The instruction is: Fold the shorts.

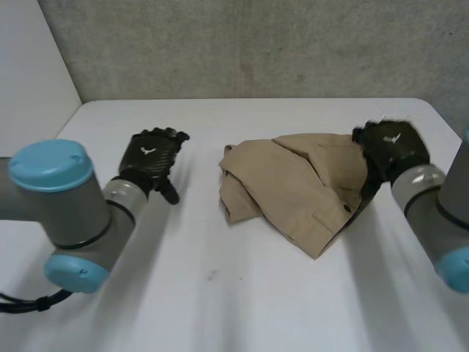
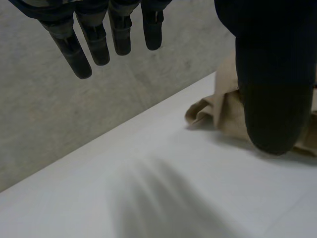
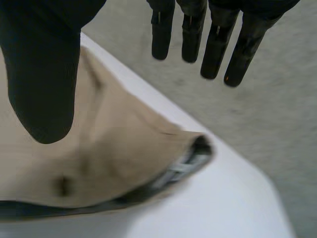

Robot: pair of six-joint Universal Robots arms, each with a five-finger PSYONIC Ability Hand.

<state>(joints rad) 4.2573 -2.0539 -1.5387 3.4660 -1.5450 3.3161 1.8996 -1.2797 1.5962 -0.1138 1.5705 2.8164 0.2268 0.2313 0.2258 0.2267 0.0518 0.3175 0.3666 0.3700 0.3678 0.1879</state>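
The tan shorts [image 1: 300, 183] lie bunched and partly folded on the white table [image 1: 220, 293], right of centre, with a button showing near their front corner. My left hand [image 1: 150, 158] hovers open to the left of the shorts, apart from them. In the left wrist view its fingers [image 2: 94, 39] are straight, and the shorts [image 2: 218, 111] lie beyond its thumb. My right hand [image 1: 392, 147] is at the right edge of the shorts. Its straight fingers [image 3: 218, 44] and thumb stand apart above the waistband end of the shorts [image 3: 114, 158], with nothing between them.
A grey wall [image 1: 242, 44] stands right behind the table's far edge. The table's rounded far-right corner [image 1: 432, 106] is close to my right hand. Bare tabletop stretches in front of the shorts and around my left hand.
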